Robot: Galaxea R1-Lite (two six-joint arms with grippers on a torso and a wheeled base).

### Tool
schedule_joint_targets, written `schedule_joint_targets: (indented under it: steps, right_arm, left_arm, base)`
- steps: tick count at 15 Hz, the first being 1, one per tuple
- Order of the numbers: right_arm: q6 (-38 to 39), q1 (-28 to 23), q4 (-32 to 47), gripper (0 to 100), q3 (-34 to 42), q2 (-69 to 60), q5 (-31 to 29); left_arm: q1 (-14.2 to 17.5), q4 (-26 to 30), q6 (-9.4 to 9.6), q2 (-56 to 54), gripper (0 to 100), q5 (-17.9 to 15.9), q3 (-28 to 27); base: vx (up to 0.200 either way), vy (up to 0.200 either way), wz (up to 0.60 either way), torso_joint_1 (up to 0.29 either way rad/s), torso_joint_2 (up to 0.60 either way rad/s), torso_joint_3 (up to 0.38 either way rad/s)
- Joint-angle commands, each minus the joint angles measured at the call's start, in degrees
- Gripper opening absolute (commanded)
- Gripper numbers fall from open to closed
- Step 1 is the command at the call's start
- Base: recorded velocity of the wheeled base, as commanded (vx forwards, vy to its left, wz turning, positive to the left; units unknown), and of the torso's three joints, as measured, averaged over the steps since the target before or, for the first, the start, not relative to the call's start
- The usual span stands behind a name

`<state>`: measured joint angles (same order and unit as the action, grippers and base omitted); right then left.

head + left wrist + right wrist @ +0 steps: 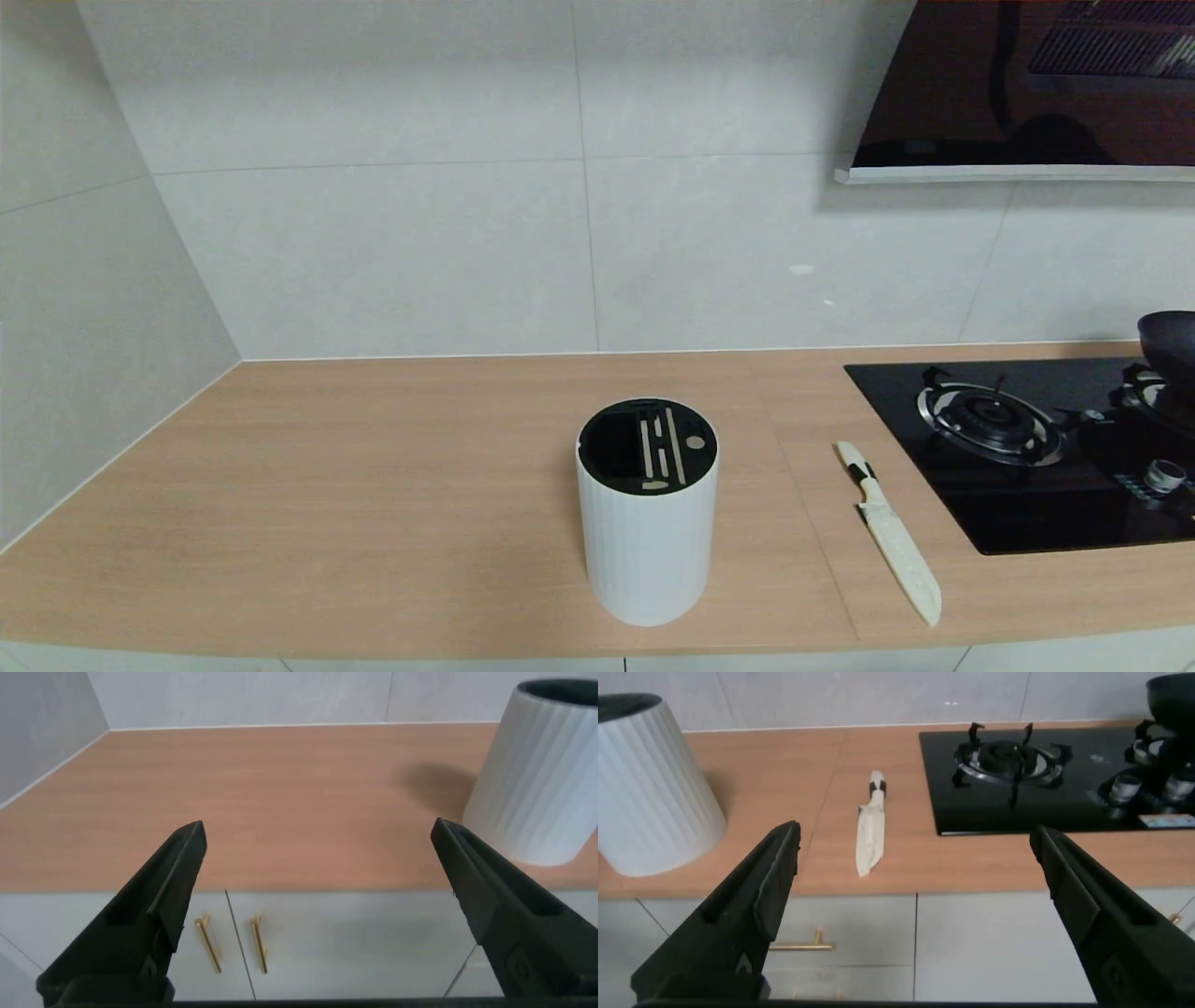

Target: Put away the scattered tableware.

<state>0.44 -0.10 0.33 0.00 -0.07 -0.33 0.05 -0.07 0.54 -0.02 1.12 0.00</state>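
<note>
I see my left claw [318,826] and right claw [915,833] spread apart, the knife [870,831] beyond the right, 3 o'clock of the knife holder [647,551].

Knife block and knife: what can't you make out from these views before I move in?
- Knife block interior: in the head view the slots in its black top look pale beige, and their depth and contents cannot be seen.
- Knife: too small in the head view to tell which side is the cutting edge.
- Dark pot on the stove: cut off by the head view's right edge.
</note>
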Motion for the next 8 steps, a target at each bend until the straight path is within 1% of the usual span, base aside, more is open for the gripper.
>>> schedule_joint_targets:
  steps: [1, 3, 8]
  right_arm:
    - [0.00, 0.01, 0.02, 100, 0.00, 0.07, -0.02]
    - [0.00, 0.01, 0.02, 100, -0.09, 0.07, -0.02]
    - [0.00, 0.01, -0.07, 100, 0.00, 0.07, -0.02]
  left_arm:
    - [-0.05, -0.01, -0.01, 0.02, 100, 0.02, 0.00]
    - [0.04, -0.01, -0.01, 0.02, 100, 0.02, 0.00]
    - [0.04, -0.01, 0.08, 0.02, 100, 0.02, 0.00]
  base:
    - [0.000, 0.000, 0.00, 0.178, -0.37, -0.203]
    - [0.000, 0.000, 0.00, 0.049, -0.09, -0.054]
    - [0.000, 0.000, 0.00, 0.000, 0.00, 0.000]
